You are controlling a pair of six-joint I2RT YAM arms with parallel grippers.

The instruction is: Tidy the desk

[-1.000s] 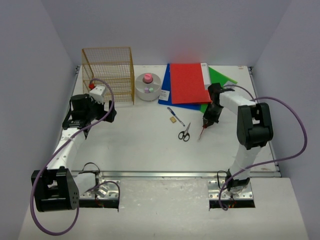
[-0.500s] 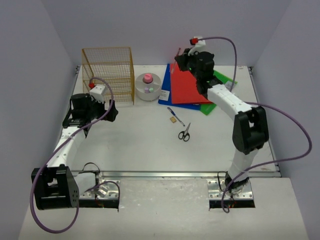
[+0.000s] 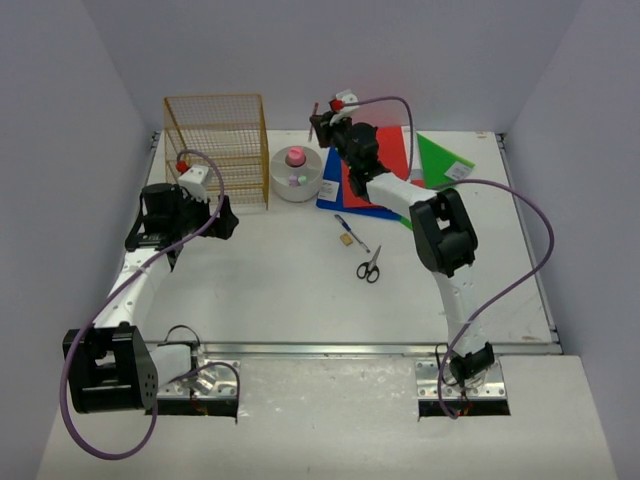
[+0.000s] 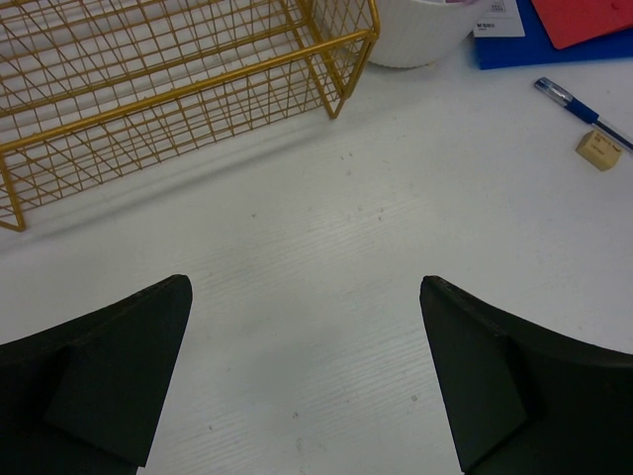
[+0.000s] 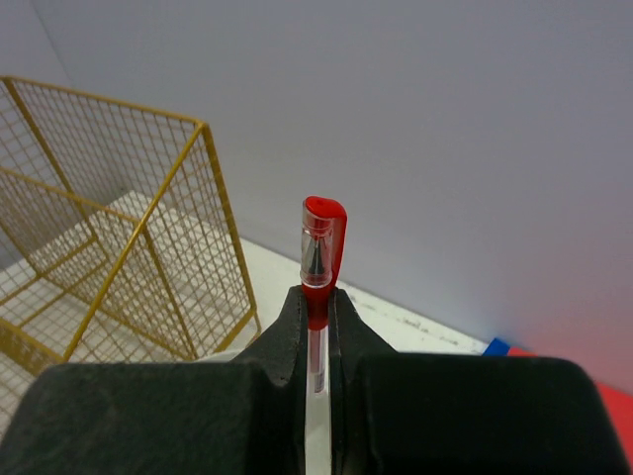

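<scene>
Right gripper (image 5: pixel 316 307) pinching red pen (image 5: pixel 322 233), high above desk (image 3: pixel 270 285) | left gripper (image 4: pixel 303 292) spread, low over desk

- no word, number or brand can be read in any of the views.
- white label (image 4: pixel 497 16) on the corner of the blue folder (image 4: pixel 519 47): the left wrist view shows a few lines of dark print on it. the picture's top edge cuts it off and the print is too small to read. from above it is only a pale patch.
- second white label (image 3: pixel 459 171) on the green folder (image 3: pixel 436 156): it shows only in the view from above, as a small pale rectangle near the folder's right corner. any print on it cannot be made out.
</scene>
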